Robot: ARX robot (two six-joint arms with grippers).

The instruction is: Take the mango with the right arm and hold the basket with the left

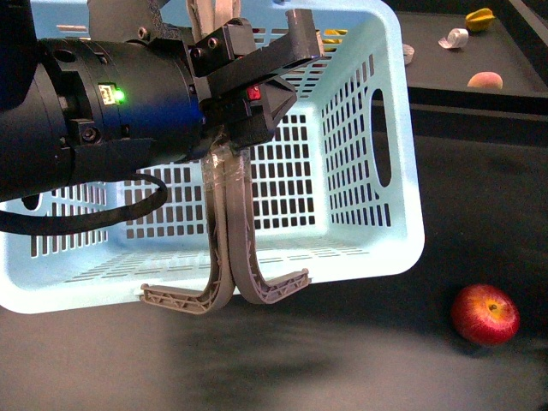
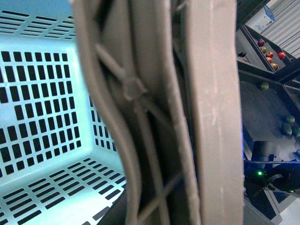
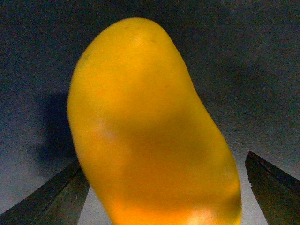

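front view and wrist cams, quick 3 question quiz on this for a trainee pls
1. True or false: the left gripper is clamped on the basket's two handles.
2. In the right wrist view, what sits between the right gripper's parted jaws? A a banana; B the mango; C an orange.
3. Fill in: in the front view, the fruit on the dark surface right of the basket is a red ____.
Key: 1 true; 2 B; 3 apple.
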